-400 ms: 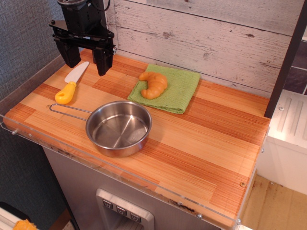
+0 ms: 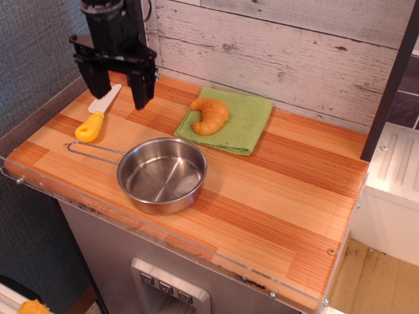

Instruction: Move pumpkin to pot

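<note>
Orange pumpkin (image 2: 209,116) is lying on a green cloth (image 2: 229,120), right of the claw (image 2: 120,90). Claw is hanging released, holding nothing, so the grasp is not begun; the pot (image 2: 162,174) is waiting empty in front of it.

- The pincer (image 2: 120,90) has dropped a little lower toward the surface (image 2: 281,196) than it was a moment ago.
- It has hardly shifted sideways in the view, with its fingers spread apart as before, above the white blade of the toy knife (image 2: 97,114).
</note>
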### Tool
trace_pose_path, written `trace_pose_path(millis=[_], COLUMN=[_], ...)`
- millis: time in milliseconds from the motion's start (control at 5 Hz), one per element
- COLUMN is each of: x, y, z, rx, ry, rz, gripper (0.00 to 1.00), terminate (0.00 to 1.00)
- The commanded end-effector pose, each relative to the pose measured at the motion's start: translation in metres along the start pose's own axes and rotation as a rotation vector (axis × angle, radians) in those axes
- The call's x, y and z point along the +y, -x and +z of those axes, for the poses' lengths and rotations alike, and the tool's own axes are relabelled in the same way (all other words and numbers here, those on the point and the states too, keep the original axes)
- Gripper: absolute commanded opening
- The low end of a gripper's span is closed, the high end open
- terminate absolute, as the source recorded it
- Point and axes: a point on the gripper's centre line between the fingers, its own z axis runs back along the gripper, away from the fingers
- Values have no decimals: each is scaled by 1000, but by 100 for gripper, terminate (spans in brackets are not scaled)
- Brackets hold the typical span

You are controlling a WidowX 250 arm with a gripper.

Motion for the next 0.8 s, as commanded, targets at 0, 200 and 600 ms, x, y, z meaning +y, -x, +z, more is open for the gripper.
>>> trace_pose_path(millis=[0,200,600], x=[-43,-63,-86], y=[-32,-44,-66], z=[-3,-9,-17], rx=[-51,-56,-95], ry=[1,3,14], rz=[110,102,64], gripper=[100,100,100], terminate=[0,0,0])
